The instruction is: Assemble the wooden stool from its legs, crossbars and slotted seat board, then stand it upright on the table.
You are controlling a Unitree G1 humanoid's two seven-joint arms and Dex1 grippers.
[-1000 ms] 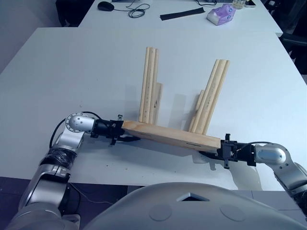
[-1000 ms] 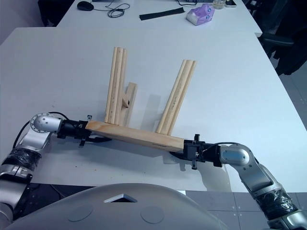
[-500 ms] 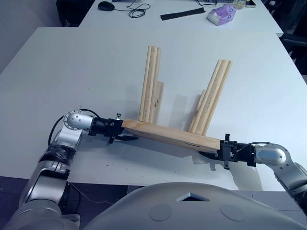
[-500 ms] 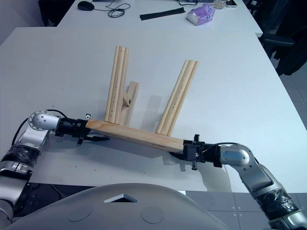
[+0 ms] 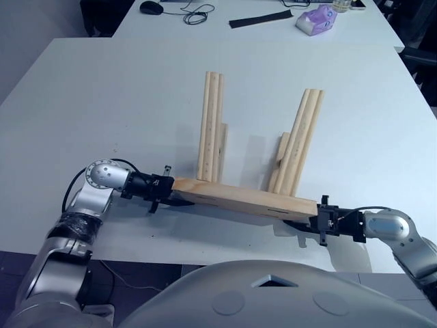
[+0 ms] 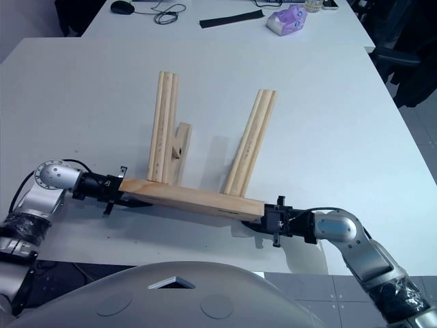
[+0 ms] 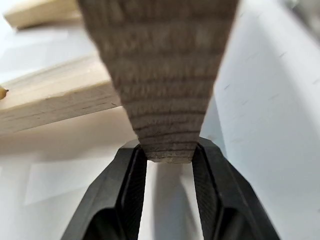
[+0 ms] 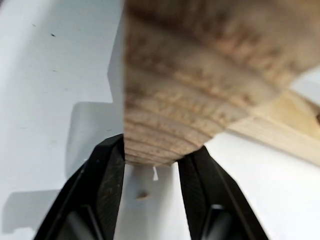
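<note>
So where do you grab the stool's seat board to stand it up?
At its two short ends, one from each side. The seat board is thin enough there for the jaws, and the legs leave the ends free.

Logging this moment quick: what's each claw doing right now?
Left claw: closed on the seat board's left end.
Right claw: closed on its right end.

text: none legible | labels: none legible | numbers, signs: none legible

An office, it seems: behind the white table (image 5: 102, 89) stands a desk (image 5: 205, 31) with a computer mouse (image 5: 150, 9), cables (image 5: 194, 15) (loosely coiled) and tissues (image 5: 314, 19).
</note>
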